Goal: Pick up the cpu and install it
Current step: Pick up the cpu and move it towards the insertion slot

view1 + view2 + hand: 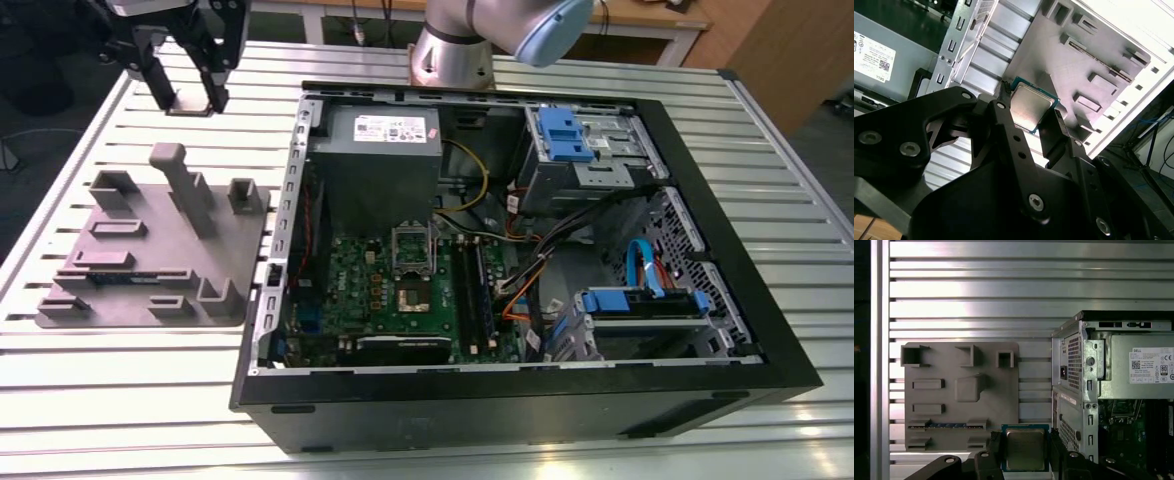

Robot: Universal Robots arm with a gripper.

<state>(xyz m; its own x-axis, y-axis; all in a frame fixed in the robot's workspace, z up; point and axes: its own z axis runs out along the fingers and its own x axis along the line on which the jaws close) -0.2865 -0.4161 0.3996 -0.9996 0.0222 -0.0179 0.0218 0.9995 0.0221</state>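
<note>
The cpu [1025, 449], a small square chip with a shiny metal top and a thin blue-green edge, is clamped between my two black fingers. My gripper [1025, 451] is shut on it by two opposite sides. In the second wrist view the cpu [1031, 106] hangs in my gripper [1030, 108] over the slatted table beside the grey tray [1054, 45]. In the exterior view my gripper [187, 100] is at the far left, beyond the tray [147, 240] and left of the open computer case [534, 385]. The motherboard socket [411, 262] lies inside the case.
The grey power-supply box [380, 150] sits in the case's far corner, closest to my gripper. Blue drive brackets [567, 130] and cables fill the exterior view's right side of the case. The tray [994, 405] has raised blocks and slots. The arm's base [454, 55] stands behind the case.
</note>
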